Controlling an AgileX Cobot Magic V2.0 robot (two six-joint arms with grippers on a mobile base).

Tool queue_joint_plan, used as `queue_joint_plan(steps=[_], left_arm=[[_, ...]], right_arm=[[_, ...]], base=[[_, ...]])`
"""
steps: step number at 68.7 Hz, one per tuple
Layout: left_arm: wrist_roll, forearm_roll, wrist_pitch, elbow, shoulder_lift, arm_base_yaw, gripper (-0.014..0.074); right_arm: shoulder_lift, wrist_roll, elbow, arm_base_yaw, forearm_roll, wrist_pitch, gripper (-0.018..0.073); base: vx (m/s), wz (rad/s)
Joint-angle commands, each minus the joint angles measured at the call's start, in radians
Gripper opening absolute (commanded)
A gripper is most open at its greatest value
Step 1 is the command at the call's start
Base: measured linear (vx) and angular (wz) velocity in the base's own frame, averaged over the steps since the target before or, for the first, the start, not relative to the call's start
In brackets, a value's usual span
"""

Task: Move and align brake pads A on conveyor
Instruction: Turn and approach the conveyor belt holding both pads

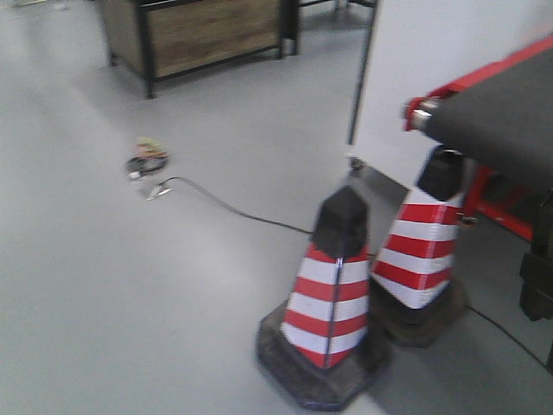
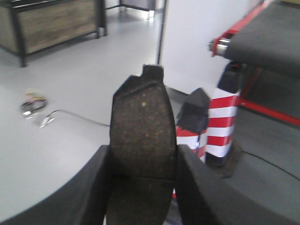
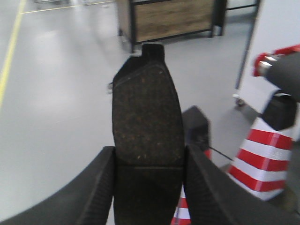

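My left gripper (image 2: 143, 159) is shut on a dark grey brake pad (image 2: 142, 126) that stands upright between its fingers, groove just below the fingertips. My right gripper (image 3: 149, 157) is shut on another brake pad (image 3: 146, 112), also upright. Both are held in the air above the floor, to the left of the conveyor. The conveyor (image 1: 510, 112), a dark belt with red edge strips, shows at the far right of the front view, in the left wrist view (image 2: 267, 42), and its end roller in the right wrist view (image 3: 281, 63). Only my right gripper shows in the front view.
Two red-and-white traffic cones (image 1: 333, 303) (image 1: 423, 251) stand on the grey floor by the conveyor's end. A black cable (image 1: 233, 207) runs across the floor to a small device (image 1: 147, 160). A wooden cabinet (image 1: 207, 30) stands at the back. A white panel (image 1: 432, 69) is behind the cones.
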Motion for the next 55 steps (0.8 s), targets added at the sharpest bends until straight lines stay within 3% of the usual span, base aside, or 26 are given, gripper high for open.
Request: queue_joint_plan(steps=[1,55], left_arm=[[-0.003,0.023,-0.091,-0.028,0.012,-0.004,-0.0006],[-0.003,0.023,-0.091,-0.028,0.012,-0.004,-0.0006]], right_arm=[[0.005,-0.008,-0.032,-0.001,-0.019,-0.096,-0.0007],[0.005,-0.008,-0.032,-0.001,-0.019,-0.096,-0.0007]], base=[[0.28,-0.85],[0.20,-0.80]])
